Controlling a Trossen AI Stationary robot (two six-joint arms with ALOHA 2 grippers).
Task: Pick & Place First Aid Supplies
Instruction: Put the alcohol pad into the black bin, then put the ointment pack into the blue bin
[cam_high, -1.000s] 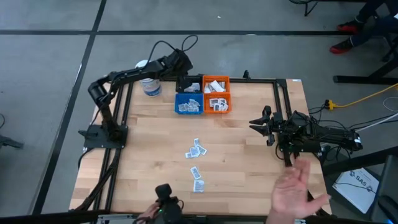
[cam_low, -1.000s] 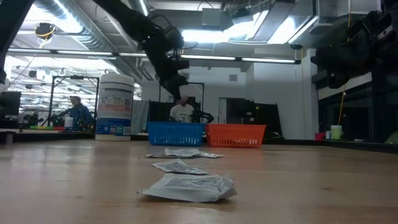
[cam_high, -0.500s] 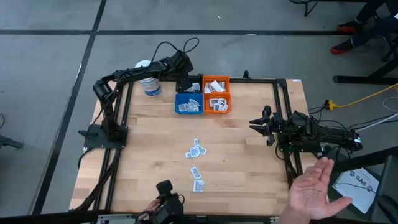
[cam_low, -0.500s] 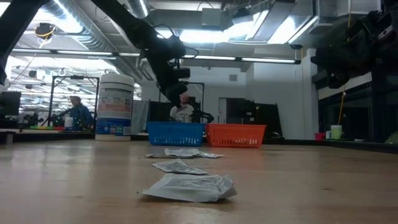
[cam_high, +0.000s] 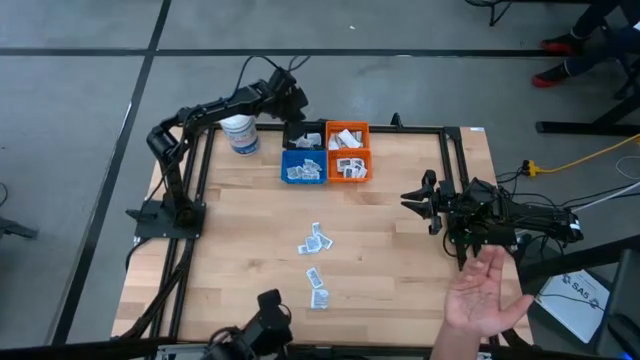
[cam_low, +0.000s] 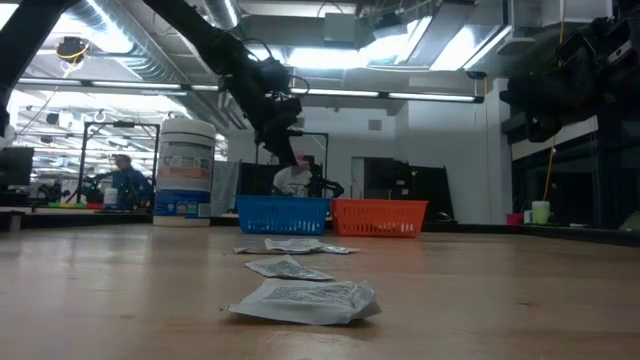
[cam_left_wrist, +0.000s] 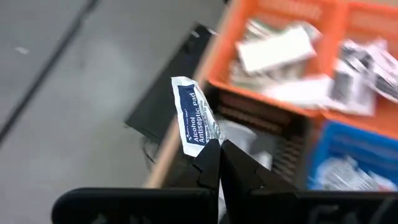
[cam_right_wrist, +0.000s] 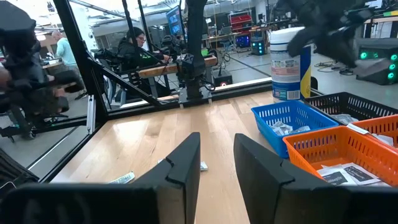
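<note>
Since a second ago the left arm has stayed over the black bin (cam_high: 306, 135) behind the blue plastic bin, and a person's open hand (cam_high: 484, 297) at the worktop's near right edge has shifted about. The left gripper (cam_left_wrist: 217, 151) now hangs over the black bin's far edge, its arm stretched from the base on the pale wooden worktop (cam_high: 250, 250) and bent sharply at the elbow. The jaws are pinched fully together on one corner of a white sachet with a blue label reading "Alcohol Antiseptic Pad" (cam_left_wrist: 194, 117), which stands up from the fingertips.

The right gripper (cam_high: 419, 201) waits well to the right of the blue bin, held level well above the worktop, its two fingers partly apart with nothing between them.

The blue bin holds a few white sachets. The orange plastic bin (cam_high: 347, 152), touching the blue bin's right side, carries white and black-printed packets in both of its compartments. The black bin also holds pale packets. A white cylindrical tub (cam_high: 239, 134) stands left of the blue bin. Six loose small flat sachets (cam_high: 316, 239) lie scattered on the worktop in front of the blue bin.
</note>
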